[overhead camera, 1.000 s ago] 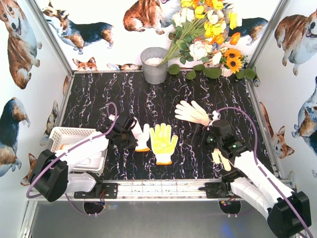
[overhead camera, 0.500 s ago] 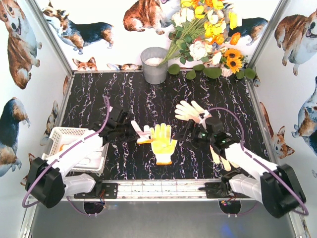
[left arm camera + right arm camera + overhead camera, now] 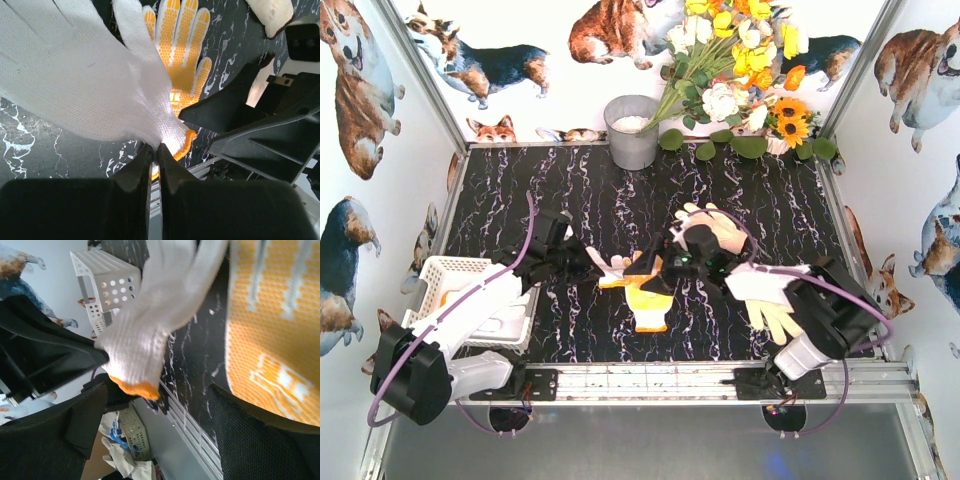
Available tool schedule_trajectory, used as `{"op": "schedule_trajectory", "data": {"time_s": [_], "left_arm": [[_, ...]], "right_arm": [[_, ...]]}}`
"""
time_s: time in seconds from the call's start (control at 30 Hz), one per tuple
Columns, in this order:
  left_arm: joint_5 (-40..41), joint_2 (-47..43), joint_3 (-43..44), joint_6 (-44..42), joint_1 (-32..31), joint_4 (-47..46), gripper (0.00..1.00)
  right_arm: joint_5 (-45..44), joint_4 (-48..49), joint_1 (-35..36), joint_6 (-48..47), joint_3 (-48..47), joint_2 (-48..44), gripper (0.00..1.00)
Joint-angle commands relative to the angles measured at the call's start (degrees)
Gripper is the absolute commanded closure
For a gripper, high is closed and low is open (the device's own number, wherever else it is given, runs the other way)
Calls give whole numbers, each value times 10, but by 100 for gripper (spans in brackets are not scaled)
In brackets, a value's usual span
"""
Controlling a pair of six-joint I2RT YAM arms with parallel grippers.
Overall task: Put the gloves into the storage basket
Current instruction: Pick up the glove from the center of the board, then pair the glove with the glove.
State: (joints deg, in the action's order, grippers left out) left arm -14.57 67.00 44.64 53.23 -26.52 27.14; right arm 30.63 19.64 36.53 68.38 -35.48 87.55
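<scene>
My left gripper [image 3: 155, 148] pinches the white glove [image 3: 85, 85] by its orange cuff, beside the yellow-palmed glove [image 3: 180, 55]. My right gripper [image 3: 165, 410] gapes wide over that one, hiding much of it from above. My left arm [image 3: 480, 300] half covers the storage basket [image 3: 450, 268].

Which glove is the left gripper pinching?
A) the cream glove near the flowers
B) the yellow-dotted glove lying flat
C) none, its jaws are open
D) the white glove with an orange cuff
D: the left gripper is shut on the cuff of the white glove, while the yellow-dotted glove lies free beyond it.
</scene>
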Motion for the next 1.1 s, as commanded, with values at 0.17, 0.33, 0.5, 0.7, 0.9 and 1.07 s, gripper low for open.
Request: {"op": "schedule_trajectory", "data": {"time_s": [0.17, 0.33, 0.5, 0.7, 0.9, 1.07], "left_arm": [[-38, -14, -24, -13, 13, -35, 100], [-45, -27, -36, -12, 23, -41, 100], [-53, -30, -38, -14, 32, -43, 100], [-57, -46, -41, -12, 47, -44, 100], [-70, -54, -45, -2, 54, -56, 100], [-76, -56, -42, -5, 64, -57, 100]], "right_arm": [[-14, 69, 41, 34, -76, 56, 20], [-20, 78, 42, 45, -72, 67, 23], [-25, 78, 47, 47, -72, 70, 28], [-26, 71, 55, 45, -78, 77, 35], [-24, 82, 61, 53, -86, 88, 48], [-28, 79, 61, 45, -111, 92, 67]]}}
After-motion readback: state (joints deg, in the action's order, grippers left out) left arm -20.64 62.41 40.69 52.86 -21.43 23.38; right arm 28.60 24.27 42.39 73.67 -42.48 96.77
